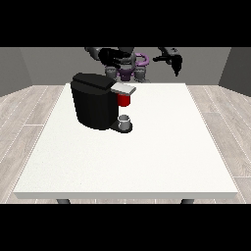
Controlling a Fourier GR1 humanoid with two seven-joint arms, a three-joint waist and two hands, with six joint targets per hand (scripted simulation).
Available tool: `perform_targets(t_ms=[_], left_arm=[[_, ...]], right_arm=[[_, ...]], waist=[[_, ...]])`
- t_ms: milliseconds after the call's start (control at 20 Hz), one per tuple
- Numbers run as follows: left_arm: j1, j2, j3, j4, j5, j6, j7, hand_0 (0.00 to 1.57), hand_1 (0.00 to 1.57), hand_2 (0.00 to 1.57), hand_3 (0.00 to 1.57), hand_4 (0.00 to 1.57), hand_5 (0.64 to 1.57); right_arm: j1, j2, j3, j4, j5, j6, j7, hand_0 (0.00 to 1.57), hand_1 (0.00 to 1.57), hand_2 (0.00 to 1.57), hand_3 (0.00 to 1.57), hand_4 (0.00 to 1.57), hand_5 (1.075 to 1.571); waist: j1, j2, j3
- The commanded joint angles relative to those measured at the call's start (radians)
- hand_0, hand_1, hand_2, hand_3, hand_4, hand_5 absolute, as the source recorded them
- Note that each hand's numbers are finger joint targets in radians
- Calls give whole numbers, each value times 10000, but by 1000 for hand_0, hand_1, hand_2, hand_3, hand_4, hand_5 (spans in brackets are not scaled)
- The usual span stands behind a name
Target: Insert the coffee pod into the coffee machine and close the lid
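**Robot hands hang back as grey thing sits at coffee machine's base**

A black coffee machine [95, 100] stands on the far left part of a white table [147, 162], its grey lid [123, 88] jutting out to the side above a red thing at the machine [124, 100]. A small grey thing [124, 119] rests on the machine's base plate; whether it is the coffee pod cannot be told from here. Both hands are raised near the robot's body, well apart from the machine. The hand at the view's right [175, 62] holds nothing, its fingers drooping downward in a relaxed way. The hand at the view's left [113, 60] is a dark shape against the torso, and its state cannot be told. To do the step well, the hands would likely need to leave the lid shut as it is and avoid knocking the grey thing below.
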Motion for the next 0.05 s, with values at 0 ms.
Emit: perform_targets(t_ms=[0], left_arm=[[940,228,332,43,170,-112,-452,0,0,0,0,192,1571]], right_arm=[[1826,-33,86,-471,-273,428,-920,0,0,0,0,157,1571]], waist=[[-638,-487,-16]])
